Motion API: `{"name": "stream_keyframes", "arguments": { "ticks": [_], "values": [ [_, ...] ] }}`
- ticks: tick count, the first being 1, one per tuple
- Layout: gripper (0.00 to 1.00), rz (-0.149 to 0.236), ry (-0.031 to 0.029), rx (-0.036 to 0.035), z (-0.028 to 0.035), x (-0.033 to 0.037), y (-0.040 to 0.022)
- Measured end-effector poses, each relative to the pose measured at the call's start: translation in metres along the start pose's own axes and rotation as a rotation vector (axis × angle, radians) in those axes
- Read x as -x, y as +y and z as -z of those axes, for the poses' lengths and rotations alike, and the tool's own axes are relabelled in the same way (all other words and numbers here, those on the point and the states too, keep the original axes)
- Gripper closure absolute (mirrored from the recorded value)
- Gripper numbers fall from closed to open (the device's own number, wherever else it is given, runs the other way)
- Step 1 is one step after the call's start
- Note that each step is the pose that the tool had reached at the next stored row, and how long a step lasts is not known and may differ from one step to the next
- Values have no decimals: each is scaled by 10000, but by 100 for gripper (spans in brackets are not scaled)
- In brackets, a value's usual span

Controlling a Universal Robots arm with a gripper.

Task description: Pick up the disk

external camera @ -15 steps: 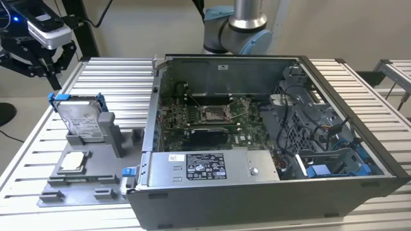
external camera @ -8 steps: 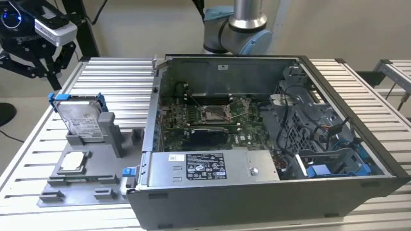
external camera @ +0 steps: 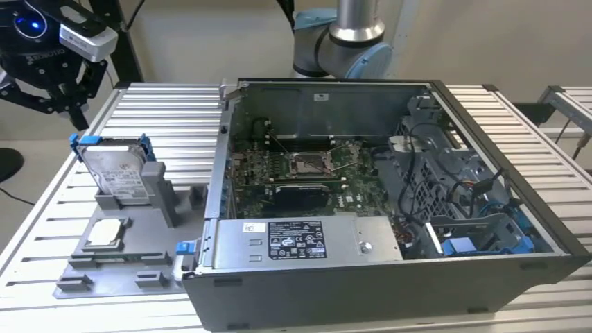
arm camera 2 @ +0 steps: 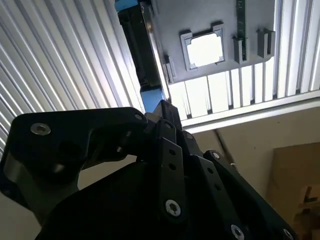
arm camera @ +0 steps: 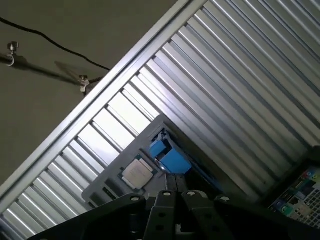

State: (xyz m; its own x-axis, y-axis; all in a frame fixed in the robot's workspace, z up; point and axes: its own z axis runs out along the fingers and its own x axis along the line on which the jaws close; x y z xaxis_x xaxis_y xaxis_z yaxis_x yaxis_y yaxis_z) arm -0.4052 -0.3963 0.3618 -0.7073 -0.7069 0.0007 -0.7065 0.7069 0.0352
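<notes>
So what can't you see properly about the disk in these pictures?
Exterior view: the grey holder hides the lower edge of the disk.
Second wrist view: the disk is edge-on, so its label is hidden; the gripper covers one end.
First wrist view: the gripper covers much of the disk; its blue carrier shows.

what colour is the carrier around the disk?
Bright blue. The carrier frames the silver disk; it shows best in the exterior view.
</notes>
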Motion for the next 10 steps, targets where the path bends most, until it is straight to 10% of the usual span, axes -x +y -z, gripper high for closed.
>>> {"name": "stream_keyframes", "arguments": {
  "ticks": [10],
  "values": [
    [100,1764,-146,-204,-1,0,0]
  ]
}}
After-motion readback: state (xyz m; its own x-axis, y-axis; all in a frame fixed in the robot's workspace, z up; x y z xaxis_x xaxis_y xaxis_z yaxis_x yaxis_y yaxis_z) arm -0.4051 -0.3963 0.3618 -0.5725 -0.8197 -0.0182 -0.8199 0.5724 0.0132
